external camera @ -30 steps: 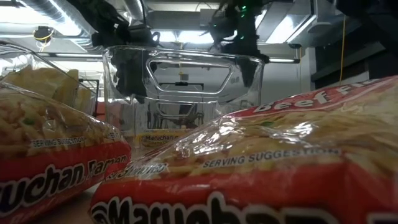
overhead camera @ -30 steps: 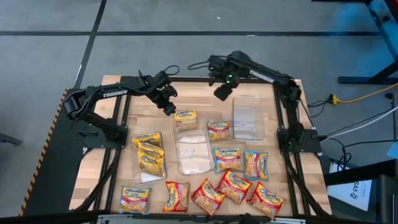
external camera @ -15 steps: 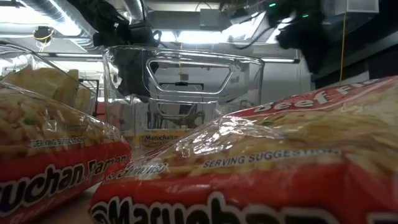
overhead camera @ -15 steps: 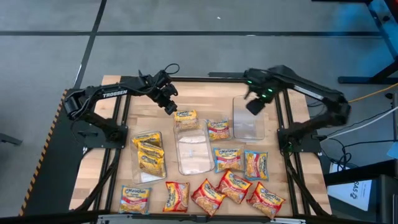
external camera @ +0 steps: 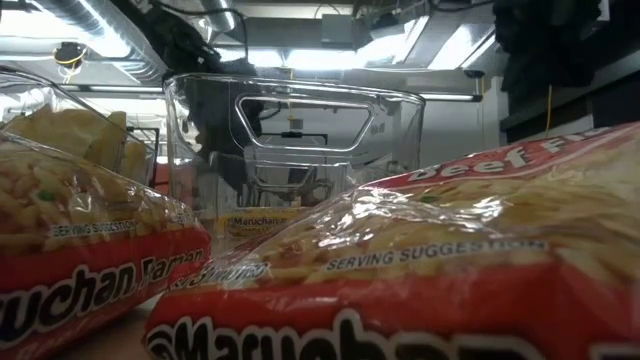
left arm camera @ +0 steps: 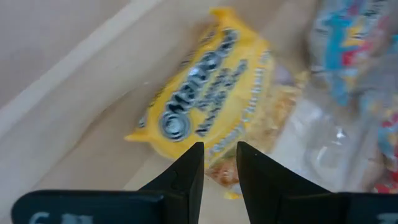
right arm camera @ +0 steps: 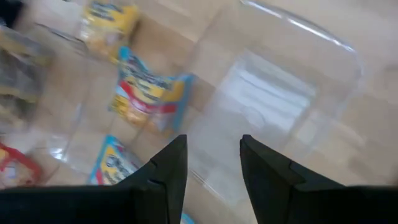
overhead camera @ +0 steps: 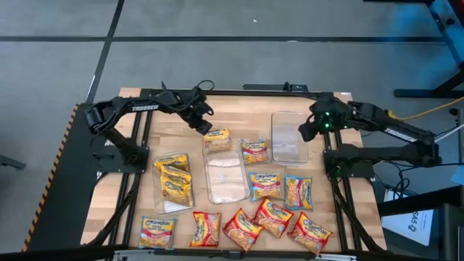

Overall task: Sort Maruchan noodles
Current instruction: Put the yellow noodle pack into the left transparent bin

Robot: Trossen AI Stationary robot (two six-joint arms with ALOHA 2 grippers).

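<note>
Maruchan noodles lie across the table. A yellow packet rests at the far end of the empty middle clear tray. My left gripper hangs open just above this packet's far-left edge, with nothing between its fingers. My right gripper is open above the right edge of the empty right clear tray. Blue-edged packets lie mid-table, and red ones lie along the near edge.
The left clear tray holds several yellow packets. One blue-edged packet lies at the near left. In the low view, red packets fill the foreground in front of a clear tray. Bare wood shows along the far edge.
My right gripper has swung from the table's far middle toward the right edge and has turned as its arm folded back. It now sits over the right tray's edge. My left gripper has sunk a little toward the yellow packet. No packet has moved.
</note>
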